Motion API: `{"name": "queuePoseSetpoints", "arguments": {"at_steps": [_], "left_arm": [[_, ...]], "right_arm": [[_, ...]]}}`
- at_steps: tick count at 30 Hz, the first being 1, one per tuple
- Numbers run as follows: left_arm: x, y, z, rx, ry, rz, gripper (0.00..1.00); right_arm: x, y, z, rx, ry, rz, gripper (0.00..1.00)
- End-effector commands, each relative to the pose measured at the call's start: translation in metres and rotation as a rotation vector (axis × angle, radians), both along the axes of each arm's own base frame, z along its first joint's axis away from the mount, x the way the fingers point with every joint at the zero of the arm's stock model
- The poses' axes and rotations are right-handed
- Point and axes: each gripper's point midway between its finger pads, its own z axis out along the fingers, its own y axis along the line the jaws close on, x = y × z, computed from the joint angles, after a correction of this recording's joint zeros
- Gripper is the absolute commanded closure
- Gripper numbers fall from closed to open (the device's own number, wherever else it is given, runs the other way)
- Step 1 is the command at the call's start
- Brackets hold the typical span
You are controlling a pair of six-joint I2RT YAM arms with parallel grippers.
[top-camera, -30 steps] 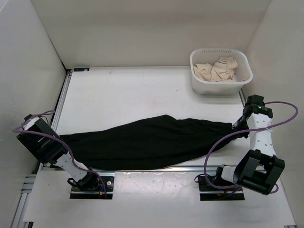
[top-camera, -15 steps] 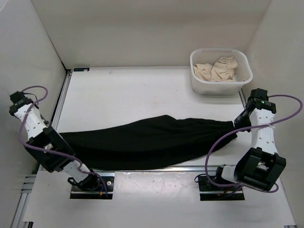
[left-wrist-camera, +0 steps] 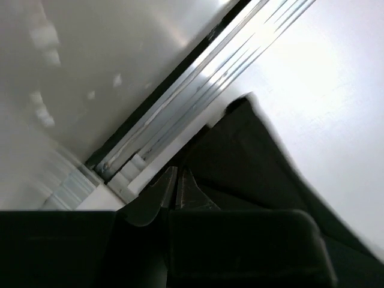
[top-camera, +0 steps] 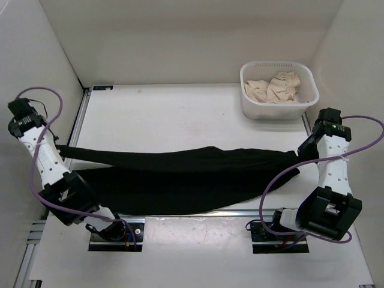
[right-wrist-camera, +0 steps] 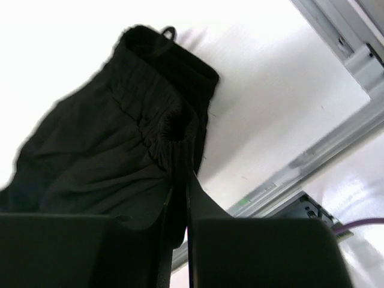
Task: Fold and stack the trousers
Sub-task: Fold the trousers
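- The plain black, soft matte long-legged trousers (top-camera: 180,177) lie stretched from left to right across the near half of the white table (top-camera: 180,114), running close to its near edge.
- The left gripper (top-camera: 60,150) is at the table's left edge, clenched on the leg end of the trousers. That end is pulled out into a narrow taut strip towards it.
- In the left wrist view, the left gripper (left-wrist-camera: 176,186) has its two fingers (left-wrist-camera: 155,203) pressed together with black fabric (left-wrist-camera: 252,156) fanning out from them. A ribbed aluminium rail (left-wrist-camera: 210,102) runs just beside the cloth.
- The right gripper (top-camera: 300,157) is at the table's right side, grasping the opposite end of the trousers.
- In the right wrist view, the right gripper (right-wrist-camera: 179,180) is pinched on the gathered elastic waistband. The garment (right-wrist-camera: 108,150) hangs and spreads away from the fingers (right-wrist-camera: 201,207), and a small loop shows at its far corner.
- Between the two grips the middle of the trousers sags wide and rumpled onto the table.
- A white slotted plastic basket (top-camera: 276,111) stands at the far right corner of the table, well apart from the trousers. It holds crumpled beige cloth (top-camera: 276,87).
- Purple cables (top-camera: 42,96) loop off both arms.
- Plain off-white walls (top-camera: 180,36) enclose the table on three sides.
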Motion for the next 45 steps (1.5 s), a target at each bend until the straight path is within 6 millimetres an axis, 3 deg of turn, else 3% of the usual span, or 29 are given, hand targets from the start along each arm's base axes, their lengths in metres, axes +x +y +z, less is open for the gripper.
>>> {"name": "queuePoseSetpoints", "arguments": {"at_steps": [1, 2, 3, 6, 10, 15, 19, 29, 33, 35, 36, 37, 39, 41, 42, 45], "left_arm": [[-0.039, -0.01, -0.031, -0.009, 0.117, 0.054, 0.86], [-0.06, -0.017, -0.058, -0.036, 0.188, 0.077, 0.86], [-0.068, -0.021, -0.069, -0.045, 0.215, 0.081, 0.86], [-0.103, -0.029, -0.099, -0.065, 0.297, 0.133, 0.86], [-0.132, -0.025, -0.126, -0.05, 0.353, 0.211, 0.86], [-0.157, -0.007, -0.141, -0.042, 0.369, 0.327, 0.86], [-0.168, 0.004, -0.149, -0.047, 0.397, 0.381, 0.86], [-0.169, 0.02, -0.155, -0.046, 0.415, 0.417, 0.86], [-0.178, 0.014, -0.163, -0.061, 0.445, 0.426, 0.84], [-0.184, 0.006, -0.173, -0.087, 0.475, 0.42, 0.65], [-0.189, -0.001, -0.18, -0.105, 0.494, 0.416, 0.44], [-0.191, -0.004, -0.182, -0.111, 0.501, 0.415, 0.37], [-0.189, -0.005, -0.183, -0.12, 0.492, 0.409, 0.3], [-0.18, 0.004, -0.171, -0.094, 0.443, 0.41, 0.26], [-0.166, 0.009, -0.162, -0.088, 0.399, 0.387, 0.25], [-0.135, -0.003, -0.136, -0.099, 0.329, 0.281, 0.25]], "right_arm": [[-0.019, -0.006, -0.003, -0.049, 0.022, -0.011, 1.0], [-0.023, -0.004, -0.007, -0.047, 0.031, -0.011, 1.0], [-0.032, -0.003, -0.011, -0.047, 0.057, -0.013, 1.0], [-0.055, 0.001, -0.029, -0.048, 0.122, -0.019, 1.0], [-0.081, 0.001, -0.057, -0.062, 0.221, -0.028, 1.0], [-0.091, -0.006, -0.061, -0.097, 0.261, -0.041, 1.0], [-0.083, -0.016, -0.048, -0.14, 0.241, -0.063, 1.0], [-0.079, -0.037, -0.039, -0.186, 0.267, -0.133, 1.0], [-0.082, -0.037, -0.04, -0.187, 0.287, -0.141, 1.0], [-0.091, -0.046, -0.039, -0.23, 0.322, -0.195, 0.53], [-0.091, -0.048, -0.04, -0.237, 0.332, -0.207, 0.3], [-0.095, -0.051, -0.039, -0.257, 0.345, -0.221, 0.14], [-0.091, -0.054, -0.033, -0.271, 0.329, -0.227, 0.08], [-0.086, -0.054, -0.03, -0.263, 0.308, -0.227, 0.06], [-0.082, -0.052, -0.028, -0.247, 0.29, -0.223, 0.06], [-0.051, -0.032, -0.017, -0.174, 0.189, -0.114, 0.13]]}}
